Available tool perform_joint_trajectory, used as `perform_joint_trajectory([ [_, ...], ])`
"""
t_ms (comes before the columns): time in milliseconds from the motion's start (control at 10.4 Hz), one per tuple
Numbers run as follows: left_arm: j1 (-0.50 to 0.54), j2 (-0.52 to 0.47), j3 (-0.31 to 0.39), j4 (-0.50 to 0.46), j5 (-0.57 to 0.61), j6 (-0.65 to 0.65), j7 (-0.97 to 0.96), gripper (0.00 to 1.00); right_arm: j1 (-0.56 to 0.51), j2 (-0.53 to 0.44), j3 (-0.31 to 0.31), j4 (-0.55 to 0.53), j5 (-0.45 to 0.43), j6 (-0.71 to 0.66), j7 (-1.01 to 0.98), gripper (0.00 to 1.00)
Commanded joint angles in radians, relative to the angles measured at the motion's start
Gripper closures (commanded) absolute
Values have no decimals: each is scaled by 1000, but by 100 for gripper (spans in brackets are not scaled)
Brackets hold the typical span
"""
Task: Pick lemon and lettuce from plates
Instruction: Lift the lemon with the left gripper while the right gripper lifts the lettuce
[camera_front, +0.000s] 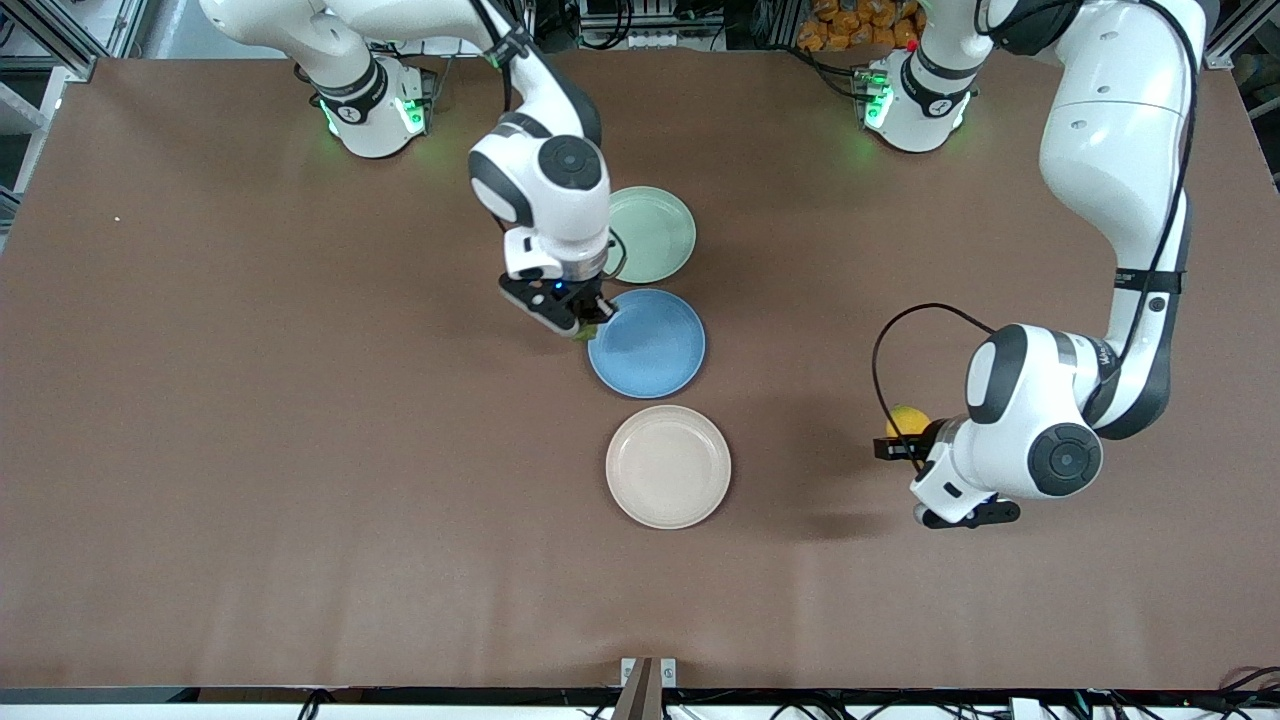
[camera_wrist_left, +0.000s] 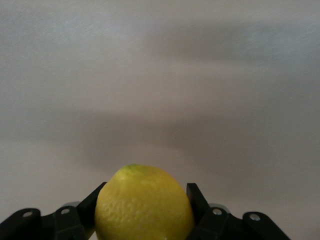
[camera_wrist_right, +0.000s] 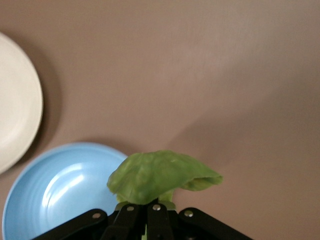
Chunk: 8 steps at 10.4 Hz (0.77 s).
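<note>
With all three plates bare, the right gripper (camera_front: 590, 322) pinched the lettuce (camera_wrist_right: 160, 176) thinly over the blue plate's (camera_front: 655, 350) rim, so the leaf might slip, while the left gripper (camera_front: 905, 440) clamped the lemon (camera_wrist_left: 144, 204) over bare table (camera_front: 250, 450).

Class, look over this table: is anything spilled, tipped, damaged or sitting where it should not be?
Nothing stands out. The three plates, mint green plate, blue plate and beige plate, lie flat and bare. The right gripper holds the lettuce; the left gripper holds the lemon.
</note>
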<state>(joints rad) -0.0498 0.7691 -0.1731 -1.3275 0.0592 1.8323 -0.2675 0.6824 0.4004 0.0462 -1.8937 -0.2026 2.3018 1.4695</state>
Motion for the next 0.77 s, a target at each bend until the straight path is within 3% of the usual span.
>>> perform_joint_trajectory([
  [0, 34, 7, -8, -32, 31, -11, 43, 65, -120, -17, 15, -4, -21, -7, -148, 100],
  [383, 41, 50, -6, -50, 31, -10, 45, 64, -358, -12, 15, 1, -17, -9, -488, 100],
  [671, 47, 93, -8, -50, 103, 8, 67, 63, -524, -8, 17, 11, -5, -7, -739, 100],
])
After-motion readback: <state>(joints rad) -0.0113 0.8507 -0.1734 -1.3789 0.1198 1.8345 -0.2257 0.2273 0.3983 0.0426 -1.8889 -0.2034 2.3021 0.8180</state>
